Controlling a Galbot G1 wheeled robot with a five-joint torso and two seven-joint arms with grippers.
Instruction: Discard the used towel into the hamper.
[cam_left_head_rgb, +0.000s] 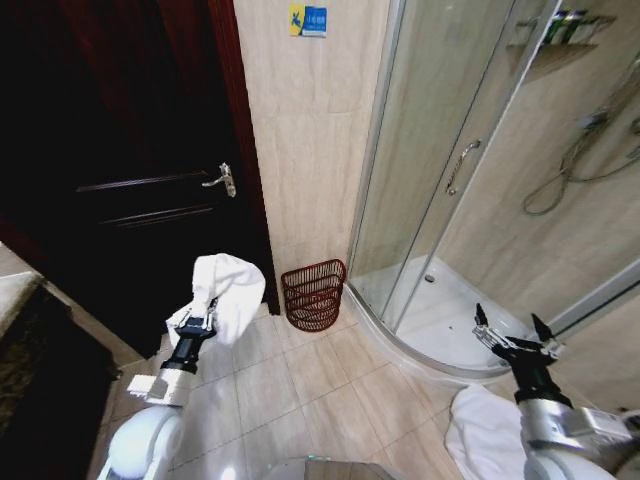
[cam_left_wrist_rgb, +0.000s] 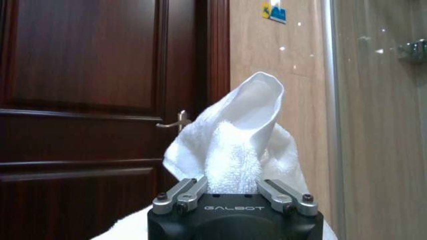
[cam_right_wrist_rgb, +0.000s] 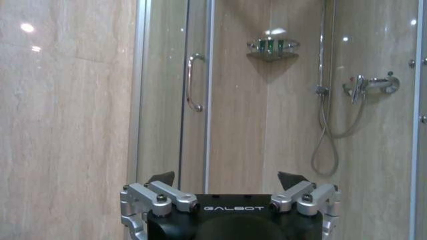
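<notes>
In the head view the left gripper (cam_left_head_rgb: 203, 316) holds the white towel (cam_left_head_rgb: 231, 287) up in the air, the cloth bunched above and beside its fingers, so the pick-up looks done while the drop is not: the hamper (cam_left_head_rgb: 313, 293) stands on the tiled floor against the wall, between the dark door (cam_left_head_rgb: 150, 190) and the shower (cam_left_head_rgb: 470, 180), and nothing white shows inside it. The towel hangs near the hamper but not over it; the hamper lies farther from the robot and to its right of the left gripper, lower than the cloth, with bare floor between the two. By this judgement, what remains is to carry the towel across above the hamper's open top and let it go. The right gripper (cam_left_head_rgb: 516, 338) waits low on the right before the shower base, its fingers spread wide and holding nothing, and a second white cloth (cam_left_head_rgb: 485, 430) lies on the floor close under that arm. In the left wrist view the left gripper (cam_left_wrist_rgb: 235, 192) is clamped on the towel (cam_left_wrist_rgb: 240, 145), which stands up out of its fingers in a peaked fold before the door and its handle (cam_left_wrist_rgb: 179, 121). In the right wrist view the right gripper (cam_right_wrist_rgb: 227, 184) faces the shower door, fingers wide apart and empty.
</notes>
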